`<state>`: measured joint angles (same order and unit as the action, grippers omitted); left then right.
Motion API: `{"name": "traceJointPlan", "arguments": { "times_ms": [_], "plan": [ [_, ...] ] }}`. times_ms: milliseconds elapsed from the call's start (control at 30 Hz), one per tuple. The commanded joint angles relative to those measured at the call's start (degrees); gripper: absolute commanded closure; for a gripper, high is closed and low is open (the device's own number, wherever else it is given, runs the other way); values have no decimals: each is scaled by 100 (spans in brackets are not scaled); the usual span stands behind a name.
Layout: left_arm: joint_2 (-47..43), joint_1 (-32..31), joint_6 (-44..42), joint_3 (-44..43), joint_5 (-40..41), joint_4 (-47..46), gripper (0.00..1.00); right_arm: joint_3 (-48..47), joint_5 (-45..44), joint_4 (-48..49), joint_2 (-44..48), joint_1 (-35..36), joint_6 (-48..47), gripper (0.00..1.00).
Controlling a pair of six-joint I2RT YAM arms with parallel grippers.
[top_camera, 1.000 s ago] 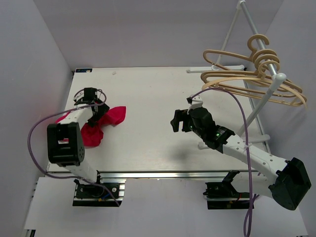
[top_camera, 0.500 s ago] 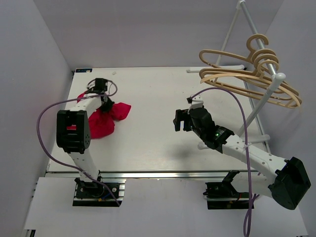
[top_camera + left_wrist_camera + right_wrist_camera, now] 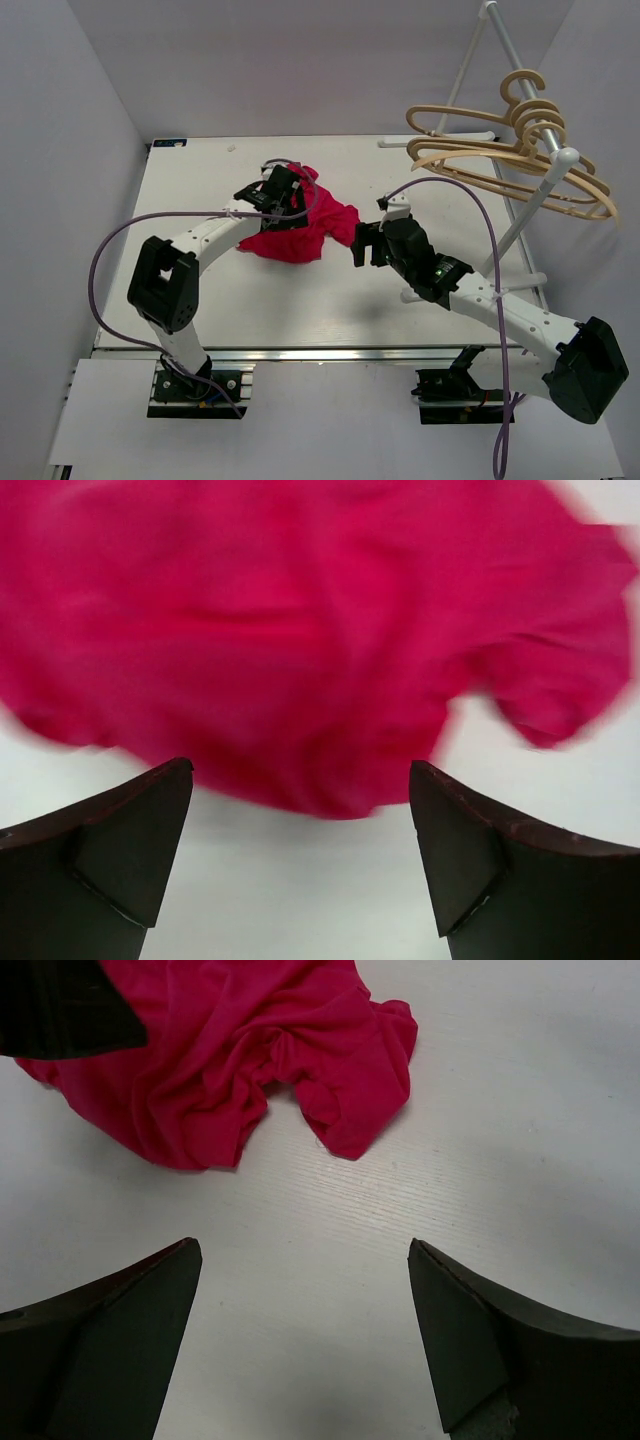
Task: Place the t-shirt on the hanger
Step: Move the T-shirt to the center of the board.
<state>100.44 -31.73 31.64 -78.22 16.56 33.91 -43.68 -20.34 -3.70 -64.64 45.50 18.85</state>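
Observation:
The red t-shirt (image 3: 300, 238) lies crumpled on the white table (image 3: 300, 300), near its middle. My left gripper (image 3: 285, 192) hovers at the shirt's far-left edge, and it is open. In the left wrist view the t-shirt (image 3: 300, 630) fills the space ahead of the left gripper (image 3: 300, 768), and no cloth lies between the fingers. My right gripper (image 3: 362, 246) is open just right of the shirt. In the right wrist view the t-shirt (image 3: 220, 1050) lies beyond the right gripper (image 3: 303, 1244), which is over bare table. Several tan hangers (image 3: 500, 160) hang on the rack at the back right.
The white rack (image 3: 530, 215) stands at the table's right side, its pole slanting up behind my right arm. Grey walls close in the left, back and right. A dark finger of the left gripper (image 3: 60, 1010) shows at the top left of the right wrist view.
The left arm has swung from the table's far left to its middle, bringing the t-shirt along. Its jaws shut on the cloth and have opened again. The right arm has barely moved.

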Motion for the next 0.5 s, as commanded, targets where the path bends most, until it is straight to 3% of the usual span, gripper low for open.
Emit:
{"name": "traceJointPlan", "arguments": {
  "times_ms": [0,133,267,300,467],
  "plan": [
    [-613,228,482,289,1111,738,2,-324,-67,-42,-215,30,-4,11],
    [-842,683,1404,736,1237,1223,2,-868,-75,-420,-873,38,22,11],
    [-947,2009,1311,1797,43,435,2,-1581,-426,-675,-1919,126,-48,11],
    [-956,2117,1232,1905,-342,189,2,-1695,-436,-684,-2095,135,-74,11],
    [-562,2206,1046,1696,-759,-253,2,-2697,-726,-1009,-3316,135,-57,13]
  ]
}}
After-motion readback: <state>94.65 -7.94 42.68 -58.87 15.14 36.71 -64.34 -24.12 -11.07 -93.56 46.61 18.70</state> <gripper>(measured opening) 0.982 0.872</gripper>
